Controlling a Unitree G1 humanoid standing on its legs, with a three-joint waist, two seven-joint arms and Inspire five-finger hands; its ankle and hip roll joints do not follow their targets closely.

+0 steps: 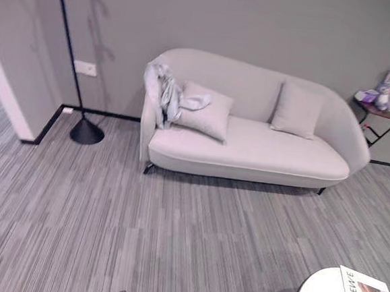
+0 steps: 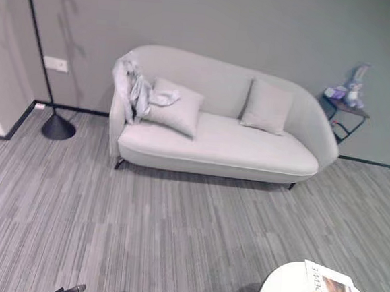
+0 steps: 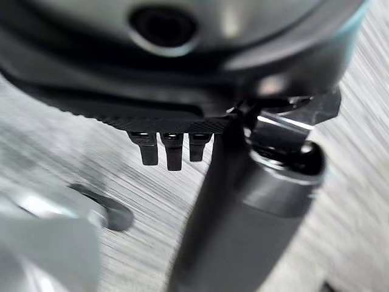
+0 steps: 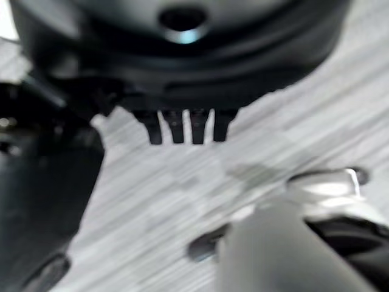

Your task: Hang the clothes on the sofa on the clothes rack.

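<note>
A pale grey garment [image 1: 162,93] hangs crumpled over the left armrest of a light sofa [image 1: 249,150] against the far wall, partly resting on a cushion. A thin black pole on a round black base [image 1: 86,132] stands on the floor left of the sofa. My left hand [image 3: 170,149] hangs over the striped carpet in its wrist view, fingers straight and holding nothing. My right hand [image 4: 182,129] hangs the same way over the carpet, fingers straight and empty. Both hands are far from the sofa.
Two cushions [image 1: 296,110] lie on the sofa. A small side table with a plush toy [image 1: 381,100] stands at its right end. A round white table [image 1: 319,291] with a magazine and a cup is at the lower right. Striped grey carpet stretches between me and the sofa.
</note>
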